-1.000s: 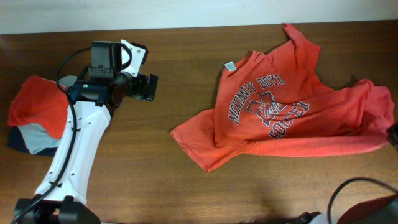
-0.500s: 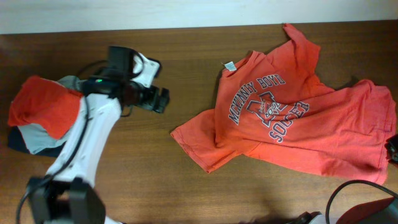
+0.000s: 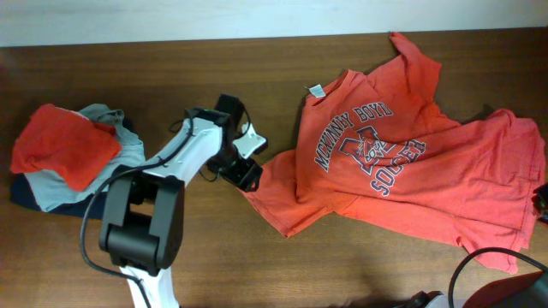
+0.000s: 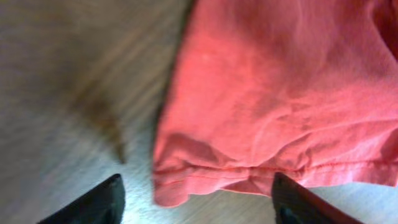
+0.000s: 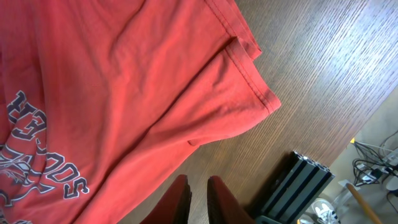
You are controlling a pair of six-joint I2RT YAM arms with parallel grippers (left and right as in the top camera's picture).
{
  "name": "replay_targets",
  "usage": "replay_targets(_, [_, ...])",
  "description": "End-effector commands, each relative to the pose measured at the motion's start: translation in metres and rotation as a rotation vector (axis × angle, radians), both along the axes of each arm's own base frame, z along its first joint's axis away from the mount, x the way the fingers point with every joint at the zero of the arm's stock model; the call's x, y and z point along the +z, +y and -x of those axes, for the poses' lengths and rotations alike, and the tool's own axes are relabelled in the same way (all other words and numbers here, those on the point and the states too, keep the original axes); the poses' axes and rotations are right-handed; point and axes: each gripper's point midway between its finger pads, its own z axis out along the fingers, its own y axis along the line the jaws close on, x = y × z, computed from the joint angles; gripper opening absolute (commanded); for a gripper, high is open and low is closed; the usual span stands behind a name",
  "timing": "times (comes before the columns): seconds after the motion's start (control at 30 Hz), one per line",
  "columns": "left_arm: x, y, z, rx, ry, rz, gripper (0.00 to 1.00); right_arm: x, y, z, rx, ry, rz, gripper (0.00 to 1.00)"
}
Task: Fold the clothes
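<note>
Overhead view:
- Left tool (image 3: 242, 171) sits at frame centre, right at the left-most corner of the T-shirt (image 3: 411, 171). Jaw spread and contact cannot be read from this height.
- The T-shirt lies on the counter (image 3: 257, 60) across the right half of the frame. It is orange-red, print side up and rumpled, with 1 sleeve pointing to the upper right.
- The chest lettering (image 3: 368, 137) runs on a diagonal. The white neck tag (image 3: 318, 90) shows at the collar.
- A pile lies at the left edge of the frame, well apart from the shirt. It has 3 pieces: a small orange-red piece (image 3: 60, 145) on top, a grey-blue piece (image 3: 120, 141) under it, and a navy piece (image 3: 26, 195) at the bottom.

Left wrist view (blurred):
- Left tool (image 4: 199, 208) has its 2 dark fingertips (image 4: 102, 202) set wide, 1 in each lower corner of the frame.
- The hemmed corner of the T-shirt (image 4: 280, 93) lies in the span between them. The cloth is not pinched, and no contact is visible.
- Bare counter (image 4: 74, 74) fills the left part of the frame.

Right wrist view:
- Right tool (image 5: 198, 202) is at the bottom centre. Its fingers (image 5: 181, 199) stand only a narrow slot apart with nothing between them, and they are clear of the cloth.
- The T-shirt (image 5: 124, 93) fills the upper left of the frame. Its stitched hem is folded over near the centre right, and part of the lettering (image 5: 37, 155) shows at the left edge.
- Counter (image 5: 311, 74) wood shows at the right.
</note>
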Motion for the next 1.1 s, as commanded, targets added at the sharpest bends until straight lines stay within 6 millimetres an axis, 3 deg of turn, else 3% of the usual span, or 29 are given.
replay_targets(0.0, [-0.006, -0.01, 0.009, -0.068, 0.026, 0.009, 0.68, 0.003, -0.001, -0.004, -0.007, -0.023, 0.004, 0.17])
replay_targets(0.03, [-0.008, -0.011, 0.011, -0.072, 0.033, 0.006, 0.63, 0.003, -0.001, -0.004, -0.007, -0.023, 0.005, 0.17])
replay_targets(0.1, [-0.011, -0.01, 0.014, -0.08, 0.043, -0.009, 0.41, 0.003, -0.001, -0.004, -0.007, -0.024, 0.005, 0.17])
replay_targets(0.17, [-0.014, -0.006, 0.014, -0.081, 0.04, -0.032, 0.33, 0.003, -0.001, -0.005, -0.006, -0.03, 0.003, 0.17])
replay_targets(0.2, [-0.017, 0.006, 0.012, -0.071, 0.029, -0.101, 0.05, 0.003, -0.001, -0.007, -0.004, -0.04, 0.003, 0.17])
replay_targets(0.23, [-0.018, 0.016, 0.01, -0.032, 0.024, -0.162, 0.01, 0.003, -0.001, -0.008, -0.003, -0.045, 0.001, 0.17])
replay_targets(0.33, [-0.015, 0.062, 0.01, 0.146, 0.019, -0.407, 0.0, 0.004, -0.001, -0.009, -0.002, -0.051, -0.001, 0.17])
replay_targets(0.43, [-0.001, 0.124, 0.034, 0.431, 0.137, -0.608, 0.01, 0.004, -0.001, -0.011, -0.001, -0.062, 0.0, 0.17])
replay_targets(0.73, [0.016, 0.211, 0.072, 0.748, 0.383, -0.649, 0.01, 0.005, -0.002, -0.018, 0.004, -0.093, -0.003, 0.17])
replay_targets(0.9, [0.024, 0.239, 0.089, 0.843, 0.462, -0.641, 0.01, 0.008, -0.001, -0.029, 0.016, -0.151, -0.014, 0.18])
replay_targets(0.97, [0.025, 0.243, 0.085, 0.864, 0.435, -0.627, 0.01, 0.009, -0.002, -0.033, 0.021, -0.175, -0.012, 0.22])
replay_targets(1.07, [0.031, 0.242, 0.064, 0.866, 0.33, -0.532, 0.03, 0.009, -0.005, -0.049, 0.051, -0.217, 0.008, 0.28])
